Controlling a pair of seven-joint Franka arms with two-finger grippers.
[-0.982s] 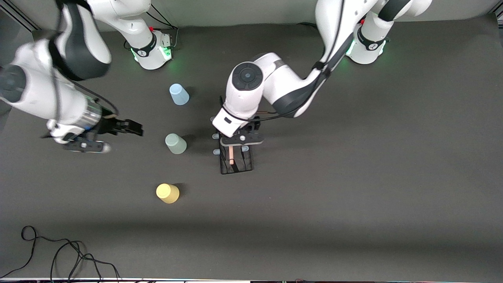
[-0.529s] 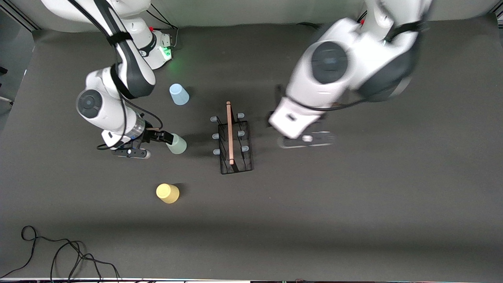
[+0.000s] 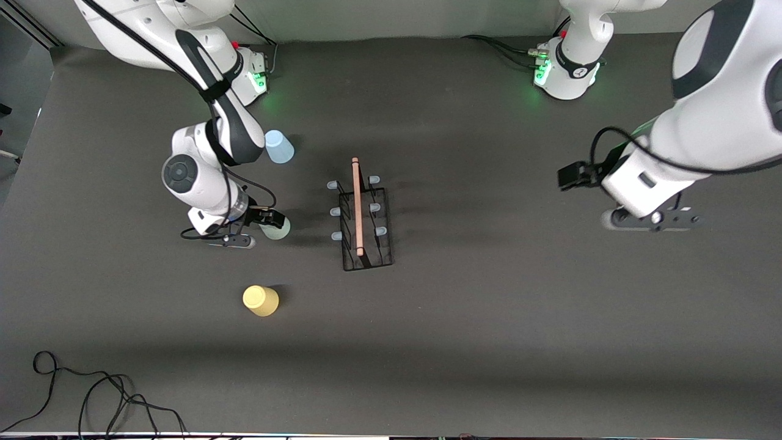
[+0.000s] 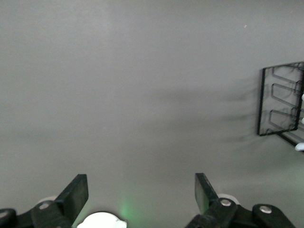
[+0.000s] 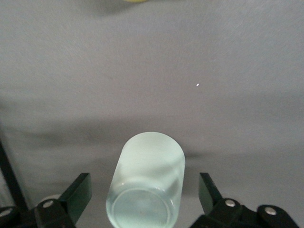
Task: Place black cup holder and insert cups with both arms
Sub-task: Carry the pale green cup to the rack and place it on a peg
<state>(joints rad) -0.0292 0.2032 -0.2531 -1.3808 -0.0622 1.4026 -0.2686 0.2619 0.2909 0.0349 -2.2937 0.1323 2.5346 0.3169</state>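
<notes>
On the dark counter [image 3: 489, 342] the work reads from the right arm's end across to the left arm's.

The right end effector [image 3: 267, 221] sits low at the pale grey-green cup [image 3: 276, 226]. In the right wrist view its two fingers [image 5: 78, 192] stand wide on either side of the cup [image 5: 147, 185] without touching it, so nothing is gripped yet. The cup lies between the jaws because that is the position a squeeze needs; I judge this the approach step of the first cup pick.

Taking that cup as a clock centre, with twelve toward the robots' bases, the light blue cup [image 3: 279, 147] stands at about twelve o'clock, partly tucked under the right arm's elbow. The yellow cup [image 3: 261, 300] stands at about six o'clock, nearer the front camera. Both wait upside down and untouched, well apart from each other, which leaves room for an end effector to come down around each.

At three o'clock from the grey-green cup stands the black cup holder [image 3: 365, 238], upright on its base near mid-counter, its wooden rod handle [image 3: 356, 206] running along the top and its pale-tipped pegs [image 3: 335, 211] bare. It looks already placed, close to the cups so the carries are short.

Farther on at three o'clock, the left end effector [image 3: 654, 219] hangs over bare counter, well apart from the holder. Its fingers [image 4: 76, 192] are spread wide and empty; this arm is still moving away, clear of the other's reach.
</notes>
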